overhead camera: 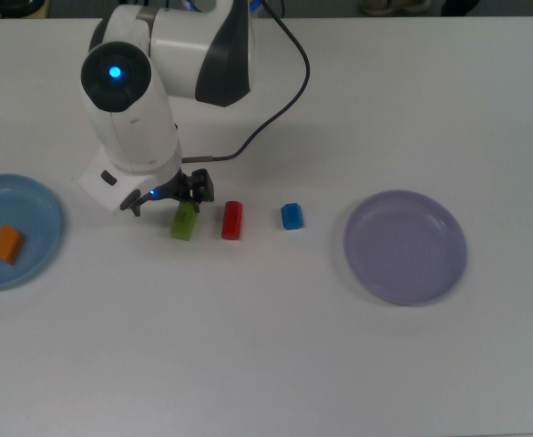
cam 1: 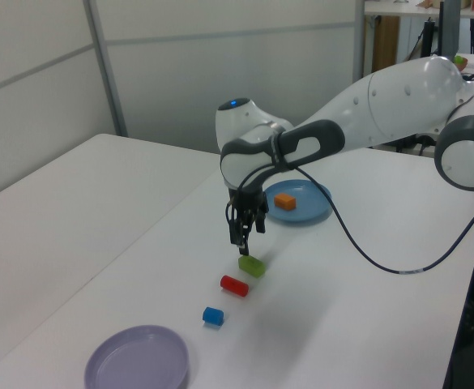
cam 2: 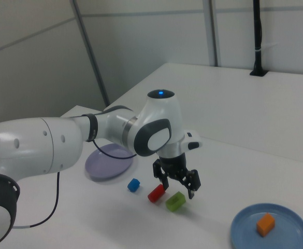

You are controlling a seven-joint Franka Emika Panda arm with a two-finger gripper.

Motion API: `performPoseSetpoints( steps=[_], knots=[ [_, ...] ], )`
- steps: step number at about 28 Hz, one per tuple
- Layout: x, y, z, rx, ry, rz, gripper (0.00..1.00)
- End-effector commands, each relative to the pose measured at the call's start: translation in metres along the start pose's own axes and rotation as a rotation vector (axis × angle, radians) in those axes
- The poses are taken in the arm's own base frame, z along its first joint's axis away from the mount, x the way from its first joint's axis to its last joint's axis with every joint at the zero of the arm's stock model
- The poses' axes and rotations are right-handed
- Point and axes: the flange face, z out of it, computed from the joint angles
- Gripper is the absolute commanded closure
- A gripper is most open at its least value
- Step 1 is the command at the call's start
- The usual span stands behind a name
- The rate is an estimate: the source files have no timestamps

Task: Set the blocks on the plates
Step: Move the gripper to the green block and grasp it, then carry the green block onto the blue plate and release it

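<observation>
— White surface (overhead camera: 275, 364) all round, grey wall panels behind it in the left view. What sits on it?

— Take the lime green block (overhead camera: 184, 221) as the landmark. In the top view the red block (overhead camera: 232, 220) lies just beside it on the top view's right, then the blue block (overhead camera: 292, 216) a little further that way, and the lavender plate (overhead camera: 404, 247) well beyond the blue one. Far off on the top view's left is the light blue plate (overhead camera: 29, 250), cut by the frame edge, with the orange block (overhead camera: 7, 244) lying inside it.

— And the arm?

— The white Franka arm (overhead camera: 143, 100) reaches in from the top edge of the top view. A black cable (overhead camera: 280, 100) loops off it on the top view's right.

— Where is the green block relative to the jaws?

— Directly beneath them. In the right view the jaws (cam 2: 178, 182) hang spread apart, holding nothing, with the lime green block (cam 2: 175, 201) lying on the surface just below, not touched. The left view agrees: the jaws (cam 1: 244, 235) point down, and the green block (cam 1: 252, 265) sits apart under them.

— The other blocks?

— Red and blue both lie free on the surface, and the lavender plate carries nothing.
</observation>
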Motion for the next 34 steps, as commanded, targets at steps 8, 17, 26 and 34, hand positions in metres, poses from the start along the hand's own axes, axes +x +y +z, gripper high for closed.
performPoseSetpoints(
  steps=[8, 17, 26, 34],
  knots=[
    [-0.005, -0.004, 0.037, 0.001, 0.001, 0.026, 0.08],
    [-0.006, -0.011, 0.041, 0.000, -0.006, 0.013, 0.93],
    [-0.004, -0.005, 0.031, -0.001, 0.009, 0.010, 1.00],
    [-0.003, 0.055, -0.022, -0.011, 0.108, 0.100, 1.00]
  ],
)
